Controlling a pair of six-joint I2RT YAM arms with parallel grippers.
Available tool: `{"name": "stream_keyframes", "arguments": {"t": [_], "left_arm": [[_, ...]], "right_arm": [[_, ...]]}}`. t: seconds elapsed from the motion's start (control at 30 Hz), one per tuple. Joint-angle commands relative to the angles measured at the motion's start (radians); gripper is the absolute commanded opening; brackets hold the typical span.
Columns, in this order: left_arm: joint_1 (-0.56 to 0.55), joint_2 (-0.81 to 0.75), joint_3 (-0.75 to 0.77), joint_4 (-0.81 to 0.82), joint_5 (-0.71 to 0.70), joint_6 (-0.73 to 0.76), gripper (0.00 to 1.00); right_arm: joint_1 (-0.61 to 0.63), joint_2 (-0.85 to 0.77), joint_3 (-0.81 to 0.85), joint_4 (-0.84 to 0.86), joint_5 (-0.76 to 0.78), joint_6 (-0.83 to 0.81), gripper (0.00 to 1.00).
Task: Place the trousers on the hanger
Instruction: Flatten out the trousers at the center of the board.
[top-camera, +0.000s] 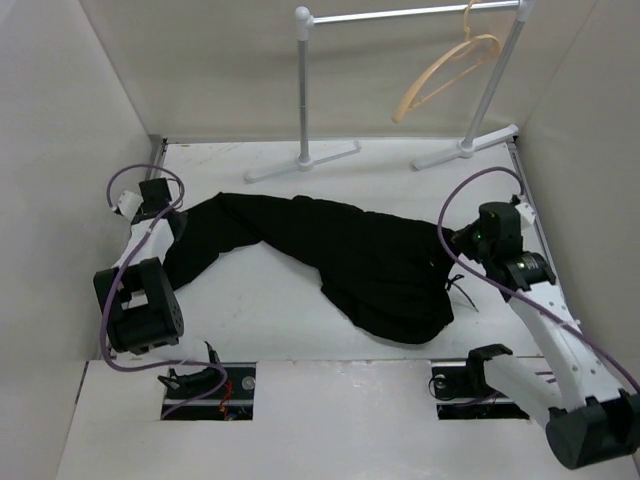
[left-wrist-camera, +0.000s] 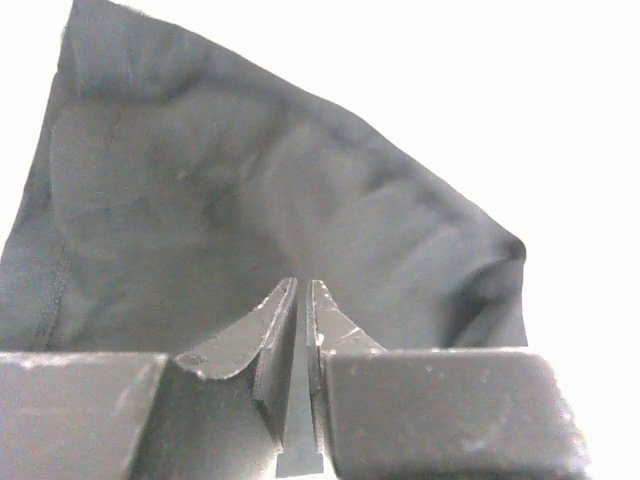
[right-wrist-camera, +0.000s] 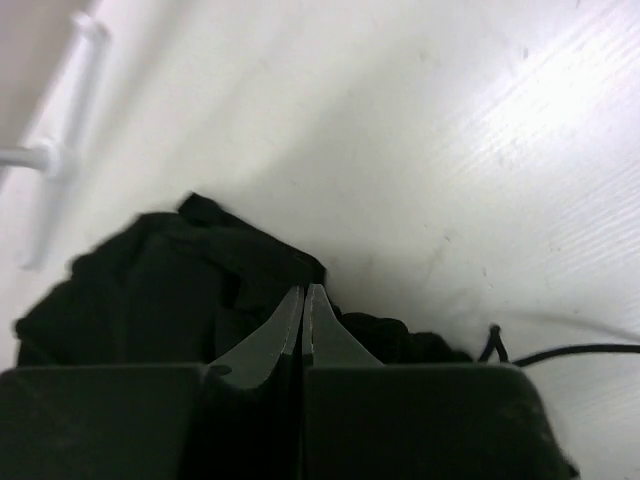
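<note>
Left gripper low against trousers

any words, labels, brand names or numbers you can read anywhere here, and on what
None can be read: no print, label or number shows on the trousers, the hanger, the rail stand or the table.

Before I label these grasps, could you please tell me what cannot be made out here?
- Top view: hanger hook cut off by the upper edge.
- Left wrist view: whether the shut left gripper pinches the trousers; its own fingers hide the contact.
- Right wrist view: same for the shut right gripper; black cloth against dark fingers.
</note>
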Motion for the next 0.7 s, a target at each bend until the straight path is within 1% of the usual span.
{"name": "stream_keyframes", "arguments": {"t": [0.0, 0.13, 0.17, 0.2, 0.23, 0.3, 0.37, 0.4, 0.47, 0.53, 0.6, 0.67], "left_arm": [[0.003, -0.102, 0.083, -0.024, -0.026, -0.002, 0.07], [0.027, -0.107, 0.104, -0.054, -0.038, 0.024, 0.07], [0.038, -0.099, 0.095, -0.056, -0.047, 0.027, 0.09], [0.05, -0.087, 0.083, -0.048, -0.049, 0.028, 0.14], [0.058, -0.061, 0.077, -0.042, -0.035, 0.03, 0.23], [0.064, 0.002, 0.097, -0.056, 0.037, 0.037, 0.41], [0.052, 0.063, 0.127, -0.056, 0.094, 0.048, 0.64], [0.041, 0.077, 0.136, -0.056, 0.093, 0.054, 0.69], [0.012, 0.113, 0.153, -0.055, 0.088, 0.062, 0.73], [-0.006, 0.154, 0.17, -0.045, 0.099, 0.064, 0.74], [-0.028, 0.198, 0.19, -0.058, 0.091, 0.068, 0.73], [-0.037, 0.243, 0.201, -0.062, 0.083, 0.076, 0.68]], "right_arm": [[-0.018, -0.103, 0.09, -0.072, 0.094, -0.063, 0.0], [-0.021, -0.216, 0.158, -0.091, 0.133, -0.114, 0.0], [-0.024, -0.239, 0.172, -0.094, 0.144, -0.124, 0.0], [-0.027, -0.258, 0.181, -0.098, 0.15, -0.138, 0.0], [-0.033, -0.266, 0.182, -0.1, 0.153, -0.155, 0.01], [-0.064, -0.263, 0.17, -0.118, 0.135, -0.17, 0.01], [-0.099, -0.253, 0.135, -0.129, 0.082, -0.166, 0.01], [-0.108, -0.253, 0.123, -0.126, 0.06, -0.161, 0.01], [-0.121, -0.259, 0.094, -0.114, 0.02, -0.154, 0.01], [-0.121, -0.26, 0.074, -0.104, -0.001, -0.157, 0.01], [-0.118, -0.258, 0.057, -0.107, -0.008, -0.158, 0.01], [-0.118, -0.269, 0.041, -0.111, -0.008, -0.16, 0.01]]}}
